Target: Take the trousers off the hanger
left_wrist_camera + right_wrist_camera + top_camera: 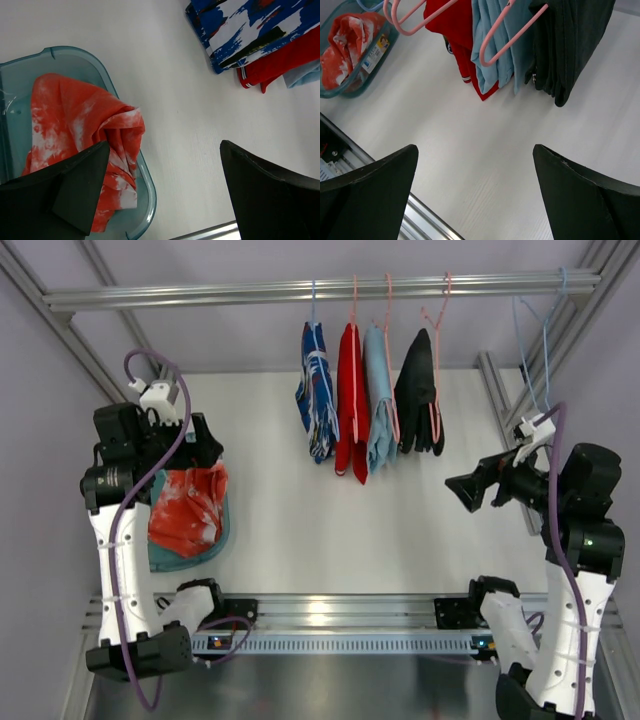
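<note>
Not begun yet — trousers [316, 390] on hanger [313, 302], leftmost on rail [200, 292] (left gripper [165, 195] & right gripper [475, 195] spread wide, empty, not nr rail).

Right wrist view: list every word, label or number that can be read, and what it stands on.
None can be read.
Sticker on the wall of the teal bin: printed marks, too small and blurred to read.
Nothing else shows lettering.

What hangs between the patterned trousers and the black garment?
A red garment and a light-blue garment, side by side; the top view shows this.
</note>
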Controlling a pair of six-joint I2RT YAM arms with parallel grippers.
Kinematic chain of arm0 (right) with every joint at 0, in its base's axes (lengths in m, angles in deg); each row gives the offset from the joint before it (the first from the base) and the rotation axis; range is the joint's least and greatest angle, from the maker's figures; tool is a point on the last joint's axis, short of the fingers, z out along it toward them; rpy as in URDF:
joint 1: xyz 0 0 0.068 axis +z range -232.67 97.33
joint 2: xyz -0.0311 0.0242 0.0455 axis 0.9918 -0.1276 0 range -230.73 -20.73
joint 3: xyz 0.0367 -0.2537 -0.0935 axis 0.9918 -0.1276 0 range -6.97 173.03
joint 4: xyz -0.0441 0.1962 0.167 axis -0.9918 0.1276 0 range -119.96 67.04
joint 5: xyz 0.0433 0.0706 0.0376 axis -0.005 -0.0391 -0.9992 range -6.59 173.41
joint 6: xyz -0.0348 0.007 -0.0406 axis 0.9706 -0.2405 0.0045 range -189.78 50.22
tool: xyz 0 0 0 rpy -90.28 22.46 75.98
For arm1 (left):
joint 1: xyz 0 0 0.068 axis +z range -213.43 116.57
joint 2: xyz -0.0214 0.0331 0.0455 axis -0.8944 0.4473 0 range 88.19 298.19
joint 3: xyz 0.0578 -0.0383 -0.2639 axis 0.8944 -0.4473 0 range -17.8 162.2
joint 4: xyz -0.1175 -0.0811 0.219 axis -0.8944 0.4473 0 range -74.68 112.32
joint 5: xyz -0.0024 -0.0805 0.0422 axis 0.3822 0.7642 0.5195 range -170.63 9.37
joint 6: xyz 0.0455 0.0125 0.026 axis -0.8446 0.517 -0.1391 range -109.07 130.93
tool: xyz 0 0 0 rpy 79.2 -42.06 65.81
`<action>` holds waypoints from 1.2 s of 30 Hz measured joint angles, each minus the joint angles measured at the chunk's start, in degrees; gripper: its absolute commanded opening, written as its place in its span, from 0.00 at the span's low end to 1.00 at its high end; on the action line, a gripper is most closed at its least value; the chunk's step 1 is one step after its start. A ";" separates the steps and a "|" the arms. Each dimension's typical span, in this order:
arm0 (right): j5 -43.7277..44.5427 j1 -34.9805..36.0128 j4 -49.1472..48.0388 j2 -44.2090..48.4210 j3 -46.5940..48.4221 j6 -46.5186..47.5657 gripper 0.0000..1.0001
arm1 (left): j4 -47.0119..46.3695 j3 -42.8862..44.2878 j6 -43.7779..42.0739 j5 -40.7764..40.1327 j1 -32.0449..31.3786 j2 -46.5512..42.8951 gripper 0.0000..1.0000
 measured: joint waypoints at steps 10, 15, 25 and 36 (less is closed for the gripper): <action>0.02 0.00 -2.60 -3.45 6.03 -5.66 0.99 | -3.13 9.07 5.22 4.57 0.00 4.39 0.98; 0.04 0.00 -4.07 -6.58 9.05 -8.55 0.99 | -15.15 8.02 16.74 12.20 -0.66 3.78 0.97; 1.01 0.00 -6.45 -15.19 17.68 -11.19 0.99 | -45.55 -5.07 36.92 9.60 -19.15 4.44 0.83; 2.21 0.02 -7.19 -17.94 20.17 -12.59 0.99 | -70.49 -9.44 51.01 2.10 -30.10 17.09 0.74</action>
